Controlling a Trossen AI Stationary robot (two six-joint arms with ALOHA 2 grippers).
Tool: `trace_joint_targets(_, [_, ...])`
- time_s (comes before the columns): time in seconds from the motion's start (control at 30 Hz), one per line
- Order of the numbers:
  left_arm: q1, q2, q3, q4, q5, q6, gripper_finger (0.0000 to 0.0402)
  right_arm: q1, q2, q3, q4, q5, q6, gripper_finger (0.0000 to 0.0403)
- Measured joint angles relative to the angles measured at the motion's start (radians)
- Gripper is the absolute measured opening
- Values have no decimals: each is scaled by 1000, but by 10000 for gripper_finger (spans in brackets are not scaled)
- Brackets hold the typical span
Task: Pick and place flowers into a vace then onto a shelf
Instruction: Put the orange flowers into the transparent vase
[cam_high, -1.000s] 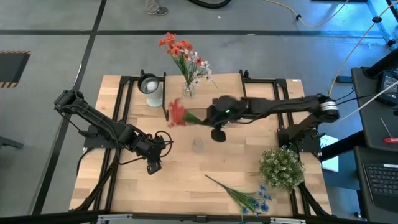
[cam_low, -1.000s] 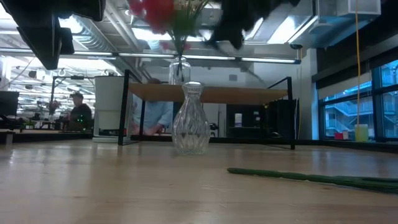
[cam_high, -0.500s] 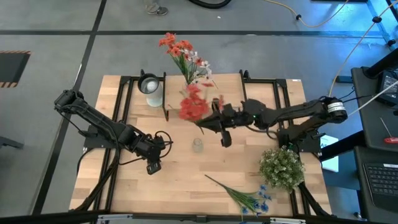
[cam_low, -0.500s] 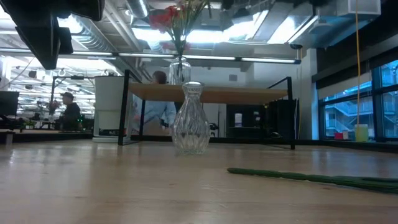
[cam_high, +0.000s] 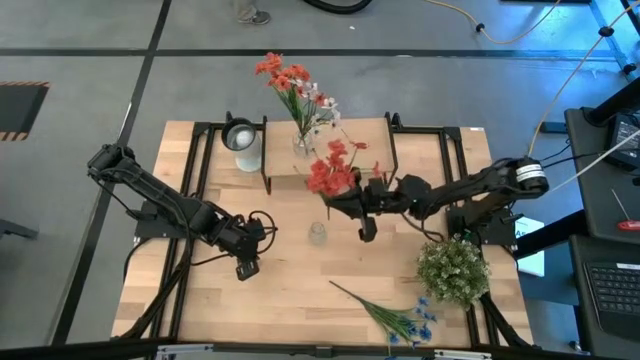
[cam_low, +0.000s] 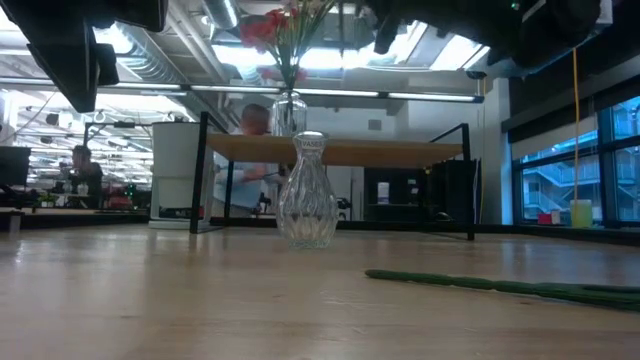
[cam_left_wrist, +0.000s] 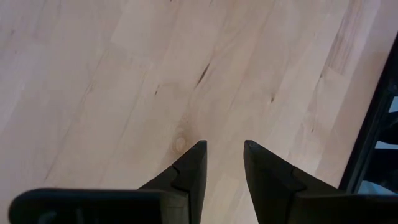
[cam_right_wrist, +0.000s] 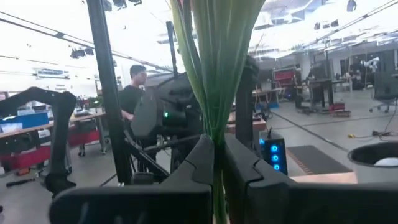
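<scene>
The right gripper (cam_high: 347, 201) pinches the green stems of a red flower bunch (cam_high: 333, 166) at the high view's centre, just right of the empty glass vase (cam_high: 318, 233). Its arm stretches in high from the right edge. The bunch's long axis tilts, blossoms toward the upper left. The left gripper (cam_left_wrist: 222, 157), fingers narrowly parted, hovers at lower left.

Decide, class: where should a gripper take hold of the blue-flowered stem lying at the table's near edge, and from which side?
Grip the blue-flowered stem on its bare green stalk, away from the leafy, blossomed end, coming straight down from above. It lies flat on the table, so the fingers should straddle the thin stalk across its width. The left gripper is open and unloaded.
</scene>
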Motion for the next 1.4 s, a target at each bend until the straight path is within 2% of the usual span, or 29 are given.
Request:
trace_joint_targets(0.3, [0,0,0,0,0,0,100,5,175,13,199,0,27,11])
trace_joint_targets(0.6, [0,0,0,0,-1,-1,100,5,305,22,275,4,27,13])
trace_joint_targets(1.0, [0,0,0,0,-1,-1,100,5,419,65,263,3,-13,15])
trace_joint_targets(1.4, [0,0,0,0,0,0,100,5,427,65,118,3,-24,15])
